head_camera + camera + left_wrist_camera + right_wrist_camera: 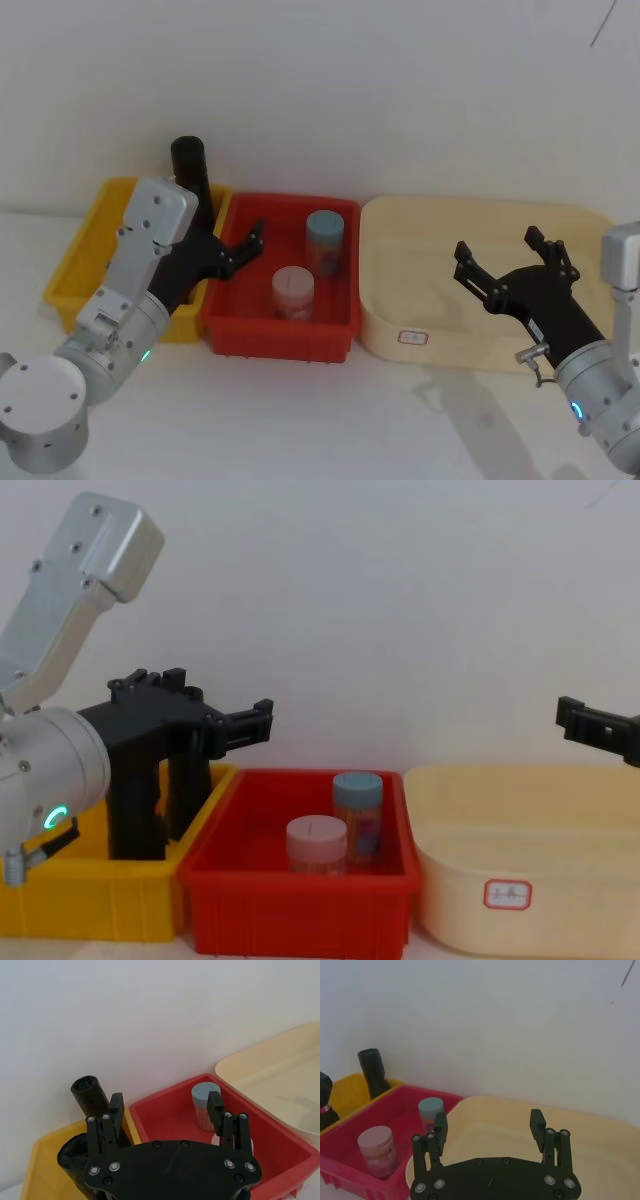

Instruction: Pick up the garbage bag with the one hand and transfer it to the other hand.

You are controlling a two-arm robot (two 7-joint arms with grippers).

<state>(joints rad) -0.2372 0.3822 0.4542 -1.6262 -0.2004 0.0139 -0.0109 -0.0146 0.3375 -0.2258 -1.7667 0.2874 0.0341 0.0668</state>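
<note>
Left green-ringed black two-finger gripper (165, 1102) hovers over the wall shared by the yellow plastic bin (75, 250) and the red plastic bin (280, 335). Jaws wide apart, nothing between them.

Garbage bag, a matte black rolled-up cylinder (90, 1092), stands leaning in the far right corner of the yellow bin. It sits just left of the gripper's left finger (116, 1105), outside the gap. Contact can't be told.

A second black roll (70, 1155) stands nearer in the same bin, under the gripper's palm.

Red bin holds a blue-lidded jar (325, 240) at the far side and a shorter pink-lidded jar (293, 292) nearer, both upright and right of the left gripper.

Right blue-ringed black two-finger gripper (498, 245) hangs over the beige rounded tray (470, 215) on the right, jaws spread, holding nothing, well apart from the garbage bag.
</note>
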